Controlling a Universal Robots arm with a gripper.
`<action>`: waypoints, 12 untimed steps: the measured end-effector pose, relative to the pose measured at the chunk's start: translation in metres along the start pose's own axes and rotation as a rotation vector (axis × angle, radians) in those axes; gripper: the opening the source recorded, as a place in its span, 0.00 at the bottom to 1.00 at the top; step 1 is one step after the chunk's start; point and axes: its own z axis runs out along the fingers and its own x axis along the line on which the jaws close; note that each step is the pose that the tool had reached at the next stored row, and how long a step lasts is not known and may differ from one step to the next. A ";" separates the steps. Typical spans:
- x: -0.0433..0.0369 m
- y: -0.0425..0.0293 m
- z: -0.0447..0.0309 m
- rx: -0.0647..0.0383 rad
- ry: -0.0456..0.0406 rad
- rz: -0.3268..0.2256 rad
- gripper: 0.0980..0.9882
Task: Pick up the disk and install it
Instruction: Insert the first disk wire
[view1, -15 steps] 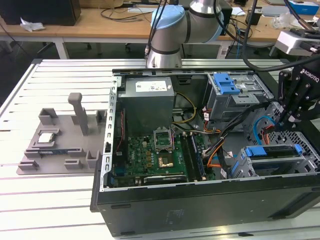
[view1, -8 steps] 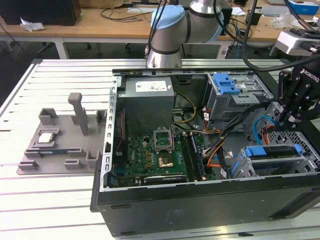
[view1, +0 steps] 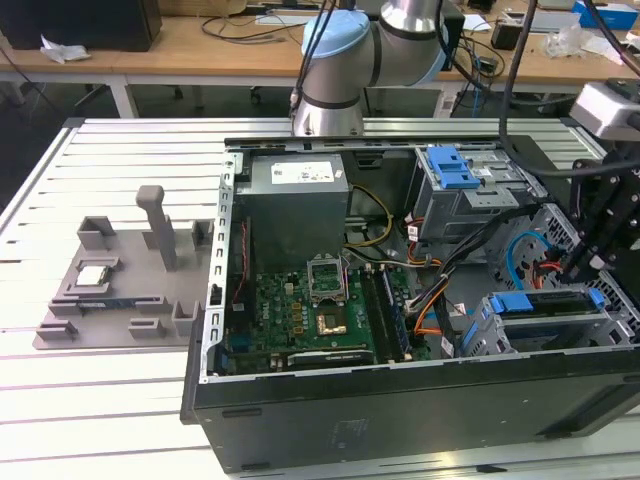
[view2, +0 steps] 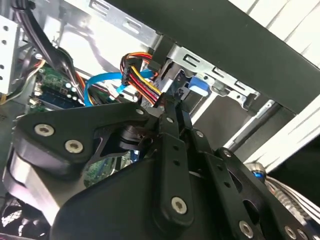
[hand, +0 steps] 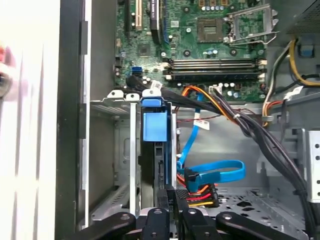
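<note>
The disk (view1: 545, 300) stands on edge in the grey drive cage (view1: 490, 335) at the case's corner, on the exterior view's right, with blue carrier rails at both ends. In the first wrist view its dark edge (hand: 150, 165) runs down the slot below the blue carrier tab (hand: 152, 125). My gripper (view1: 577, 268) hangs just above the disk's far end. Its black fingers stand together, shut, in both wrist views (hand: 170, 194) (view2: 172, 102), beside the disk's edge with nothing seen between them.
Blue data cables (hand: 215, 172) and a red-yellow power plug (hand: 197, 192) lie right beside the fingers. The green motherboard (view1: 300, 310), the power supply (view1: 295, 205) and an upper cage with a blue latch (view1: 450, 165) fill the case. A grey fixture (view1: 120, 290) with a small chip (view1: 93, 277) sits outside.
</note>
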 end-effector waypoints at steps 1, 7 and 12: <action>0.0054 0.0004 0.0011 0.000 -0.0085 -0.001 0.08; 0.0091 0.0007 0.0071 0.000 -0.0161 -0.001 0.08; 0.0097 0.0005 0.0109 0.000 -0.0196 -0.001 0.08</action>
